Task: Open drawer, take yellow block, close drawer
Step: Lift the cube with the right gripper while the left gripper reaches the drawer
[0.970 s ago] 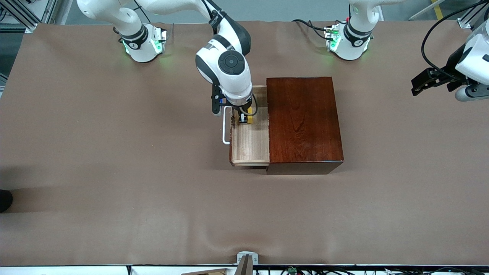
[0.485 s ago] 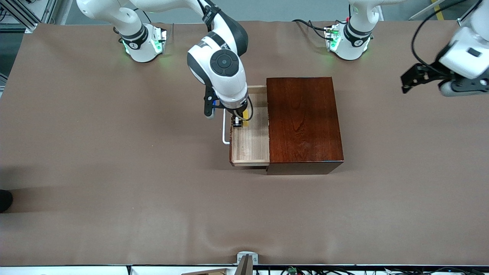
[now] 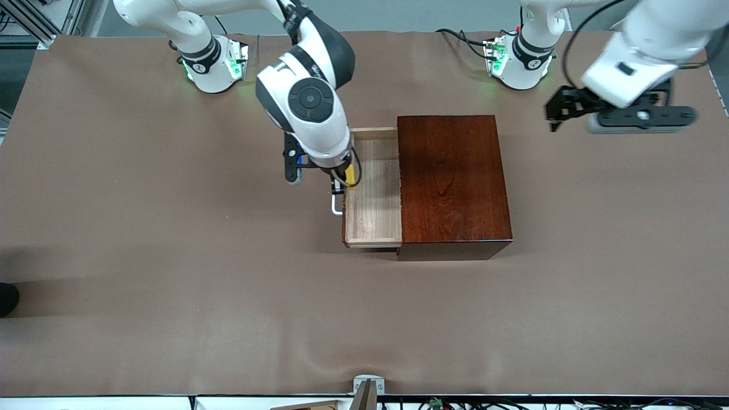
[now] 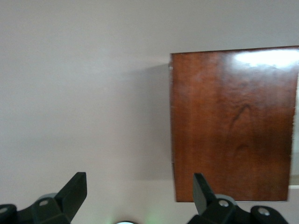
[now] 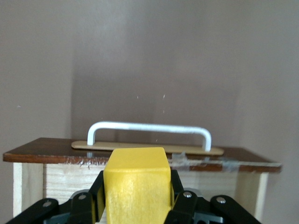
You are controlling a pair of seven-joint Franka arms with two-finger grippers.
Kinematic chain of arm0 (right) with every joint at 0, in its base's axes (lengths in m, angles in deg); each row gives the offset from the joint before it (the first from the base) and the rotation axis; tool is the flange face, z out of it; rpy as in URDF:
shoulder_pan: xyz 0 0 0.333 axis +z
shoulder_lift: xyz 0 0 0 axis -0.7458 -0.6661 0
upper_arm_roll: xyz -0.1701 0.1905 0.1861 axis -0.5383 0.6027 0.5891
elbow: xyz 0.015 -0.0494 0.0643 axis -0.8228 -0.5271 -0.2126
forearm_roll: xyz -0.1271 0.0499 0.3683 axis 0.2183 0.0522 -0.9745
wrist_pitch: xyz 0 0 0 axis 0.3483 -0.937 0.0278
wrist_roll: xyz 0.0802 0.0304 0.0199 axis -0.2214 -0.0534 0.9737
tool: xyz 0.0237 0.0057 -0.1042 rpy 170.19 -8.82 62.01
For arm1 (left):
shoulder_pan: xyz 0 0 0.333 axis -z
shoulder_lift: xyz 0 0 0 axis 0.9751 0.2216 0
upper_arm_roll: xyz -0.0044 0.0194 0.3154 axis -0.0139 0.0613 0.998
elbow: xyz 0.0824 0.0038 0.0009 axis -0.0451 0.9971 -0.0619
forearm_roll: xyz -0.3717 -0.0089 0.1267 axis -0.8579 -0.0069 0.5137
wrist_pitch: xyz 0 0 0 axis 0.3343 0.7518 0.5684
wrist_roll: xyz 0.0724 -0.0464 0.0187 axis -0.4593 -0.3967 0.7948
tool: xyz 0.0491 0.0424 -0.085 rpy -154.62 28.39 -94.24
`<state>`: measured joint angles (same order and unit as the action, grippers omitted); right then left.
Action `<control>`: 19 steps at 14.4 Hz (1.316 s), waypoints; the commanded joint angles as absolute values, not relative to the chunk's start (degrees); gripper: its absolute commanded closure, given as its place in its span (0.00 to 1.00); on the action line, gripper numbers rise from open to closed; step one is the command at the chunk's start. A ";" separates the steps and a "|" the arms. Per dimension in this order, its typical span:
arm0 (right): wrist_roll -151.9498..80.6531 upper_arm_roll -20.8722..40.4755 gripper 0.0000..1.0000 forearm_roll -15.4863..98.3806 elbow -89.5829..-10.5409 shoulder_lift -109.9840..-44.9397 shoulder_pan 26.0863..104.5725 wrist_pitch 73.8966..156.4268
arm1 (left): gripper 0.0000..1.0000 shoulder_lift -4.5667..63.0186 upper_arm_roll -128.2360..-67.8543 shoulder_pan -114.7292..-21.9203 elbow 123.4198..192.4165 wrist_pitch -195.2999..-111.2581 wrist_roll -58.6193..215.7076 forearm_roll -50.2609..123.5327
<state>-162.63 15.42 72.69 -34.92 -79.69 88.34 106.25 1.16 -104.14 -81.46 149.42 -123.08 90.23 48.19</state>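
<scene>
Holding the yellow block [image 5: 137,184] between my right gripper's [image 3: 343,181] fingers [image 5: 97,191], clamped tight on both sides of the cube. The gripper hangs in the air over the front edge of the drawer [image 3: 373,193], by its white handle [image 3: 335,204]. In my right wrist view the block fills the low middle, with the handle and the dark reddish front board just past it.

Drawer stands pulled out of the mahogany box [image 3: 453,182] toward the right arm's end of the table [image 3: 171,256]; its pale-wood floor is bare. Box sits about mid-table, closer to the edge where our bases stand than to the front camera's edge.

My left gripper [image 3: 561,108] is up in the air over the table on the base side, a short way off the box's closed end. Its fingers [image 4: 74,189] stand wide with nothing between them. The left wrist view looks down on the box's glossy top and plain brown table covering beside it.
</scene>
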 commanded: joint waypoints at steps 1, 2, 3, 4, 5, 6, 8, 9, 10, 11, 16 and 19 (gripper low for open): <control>-155.84 15.95 0.94 71.88 -36.03 -76.85 86.21 103.26 | 0.00 3.95 -109.14 -81.68 148.12 -123.22 97.55 47.30; -153.47 15.87 0.94 71.88 -36.12 -76.94 85.85 102.99 | 0.00 5.35 -111.43 -81.68 147.16 -123.48 101.32 47.38; -151.88 15.87 0.94 71.96 -36.12 -77.11 85.50 103.25 | 0.00 7.28 -113.62 -81.59 145.93 -123.57 104.67 47.39; -150.03 15.87 0.94 72.14 -36.12 -77.29 84.71 103.43 | 0.00 9.47 -115.99 -81.42 144.79 -123.74 108.18 47.56; -146.97 15.87 0.94 72.23 -36.47 -77.20 84.10 102.99 | 0.00 11.58 -117.93 -80.37 143.91 -124.61 112.13 47.91; -144.42 15.87 0.94 72.23 -37.34 -76.77 83.48 102.81 | 0.00 13.52 -118.30 -78.36 143.20 -126.27 115.91 48.00; -140.63 15.87 0.94 72.32 -38.49 -76.50 82.08 102.81 | 0.00 16.69 -118.22 -73.62 142.85 -129.79 122.43 48.35; -138.61 15.78 0.94 72.49 -38.93 -76.50 81.55 102.81 | 0.00 17.92 -118.22 -71.42 142.50 -130.33 124.98 50.35; -135.89 15.78 0.94 72.49 -39.80 -76.41 80.50 102.81 | 0.00 19.58 -118.22 -69.48 142.32 -130.33 127.35 52.72; -132.47 15.78 0.94 72.58 -40.59 -76.15 79.62 102.81 | 0.00 21.17 -118.13 -67.20 141.62 -130.42 130.33 54.75; -115.51 15.78 0.93 72.84 -44.02 -75.36 74.35 102.72 | 0.00 31.18 -117.78 -59.02 136.44 -137.35 146.77 61.08; -106.62 15.69 0.93 73.72 -45.08 -75.27 71.80 102.72 | 0.00 36.98 -117.69 -55.06 133.10 -143.41 156.52 65.04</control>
